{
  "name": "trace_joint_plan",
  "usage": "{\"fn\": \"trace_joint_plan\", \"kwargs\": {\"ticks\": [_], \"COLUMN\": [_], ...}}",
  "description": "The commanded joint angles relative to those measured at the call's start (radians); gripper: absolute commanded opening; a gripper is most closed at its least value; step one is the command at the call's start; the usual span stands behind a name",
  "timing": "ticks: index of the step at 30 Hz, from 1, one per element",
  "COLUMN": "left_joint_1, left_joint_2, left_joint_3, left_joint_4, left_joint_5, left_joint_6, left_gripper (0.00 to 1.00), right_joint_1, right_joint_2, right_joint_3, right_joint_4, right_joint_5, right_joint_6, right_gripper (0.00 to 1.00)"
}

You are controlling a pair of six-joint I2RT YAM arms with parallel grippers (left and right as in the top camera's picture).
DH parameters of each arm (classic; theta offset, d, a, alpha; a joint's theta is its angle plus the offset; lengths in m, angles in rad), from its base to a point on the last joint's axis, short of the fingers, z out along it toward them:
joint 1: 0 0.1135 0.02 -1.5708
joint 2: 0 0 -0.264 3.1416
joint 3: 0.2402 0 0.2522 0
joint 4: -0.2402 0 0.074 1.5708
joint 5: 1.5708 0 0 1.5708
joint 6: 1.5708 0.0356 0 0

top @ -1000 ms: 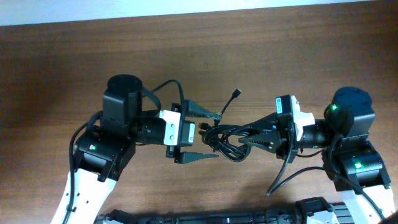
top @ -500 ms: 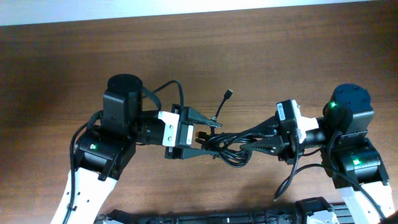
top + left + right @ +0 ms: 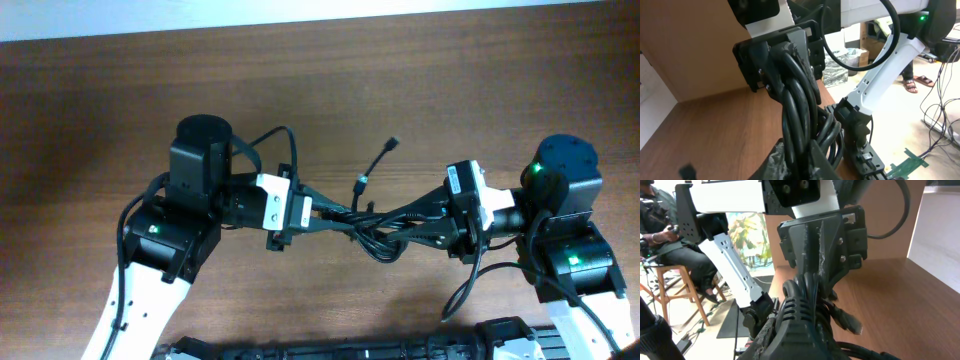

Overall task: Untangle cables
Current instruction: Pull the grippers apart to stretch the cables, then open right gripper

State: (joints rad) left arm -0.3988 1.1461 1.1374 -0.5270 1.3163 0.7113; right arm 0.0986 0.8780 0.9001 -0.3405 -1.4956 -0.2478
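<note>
My left arm [image 3: 160, 255] and right arm [image 3: 570, 260] both reach inward from opposite sides, wrists level. The left fingers [image 3: 322, 213] are pinched together (barely a gap between them) and the right fingers [image 3: 420, 217] are clamped too — tips facing each other, each pair gripping the cables [image 3: 378, 240].

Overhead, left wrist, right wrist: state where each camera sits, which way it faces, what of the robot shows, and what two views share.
Overhead: above the table, looking straight down; both arms show, left hand and right hand shut on the cables between them.
Left wrist: on the left arm, looking past its own fingers along the cables at the right hand.
Right wrist: on the right arm, looking past its own fingers at the left hand.
Shared: both wrist views show the cables and the opposite hand.
</note>
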Motion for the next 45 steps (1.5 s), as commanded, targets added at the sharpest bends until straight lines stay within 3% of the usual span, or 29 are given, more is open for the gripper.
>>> {"fn": "trace_joint_plan", "kwargs": {"ticks": [1, 3, 8, 11, 14, 23, 28, 29, 34, 38, 45], "left_joint_1": [-0.029, -0.053, -0.083, -0.085, -0.085, -0.085, -0.085, -0.085, -0.085, -0.085, -0.084], "left_joint_2": [0.006, 0.007, 0.007, 0.007, 0.007, 0.007, 0.006, 0.006, 0.006, 0.006, 0.006], "left_joint_3": [0.014, 0.013, 0.013, 0.013, 0.013, 0.013, 0.013, 0.013, 0.013, 0.013, 0.014], "left_joint_4": [0.003, 0.008, 0.018, 0.018, 0.022, 0.057, 0.066, 0.066, 0.068, 0.071, 0.132], "left_joint_5": [-0.003, -0.004, -0.046, -0.049, -0.049, -0.049, -0.161, -0.174, -0.25, -0.306, -0.503], "left_joint_6": [0.002, 0.002, 0.002, 0.002, 0.002, 0.002, -0.011, -0.011, -0.011, -0.014, -0.204], "left_gripper": [0.23, 0.32, 0.35, 0.3, 0.02, 0.0, 0.0, 0.0, 0.0, 0.0, 0.0], "right_joint_1": [-0.001, -0.001, -0.001, -0.001, -0.001, -0.001, -0.001, -0.001, -0.001, -0.001, -0.001], "right_joint_2": [-0.005, -0.005, -0.005, -0.005, -0.005, -0.005, -0.005, -0.005, -0.005, -0.005, -0.005], "right_joint_3": [0.007, 0.007, 0.007, 0.007, 0.007, 0.007, 0.007, 0.007, 0.007, 0.007, 0.007], "right_joint_4": [0.006, 0.006, 0.009, 0.009, 0.008, 0.009, 0.009, 0.009, 0.054, 0.061, 0.061], "right_joint_5": [-0.042, -0.042, -0.042, -0.043, -0.042, -0.042, -0.026, -0.01, 0.213, 0.23, 0.439], "right_joint_6": [-0.006, -0.002, 0.002, 0.002, 0.002, 0.02, 0.021, 0.036, 0.269, 0.291, 0.43], "right_gripper": [0.04, 0.05, 0.05, 0.05, 0.04, 0.05, 0.45, 0.49, 0.61, 0.64, 0.7]}}
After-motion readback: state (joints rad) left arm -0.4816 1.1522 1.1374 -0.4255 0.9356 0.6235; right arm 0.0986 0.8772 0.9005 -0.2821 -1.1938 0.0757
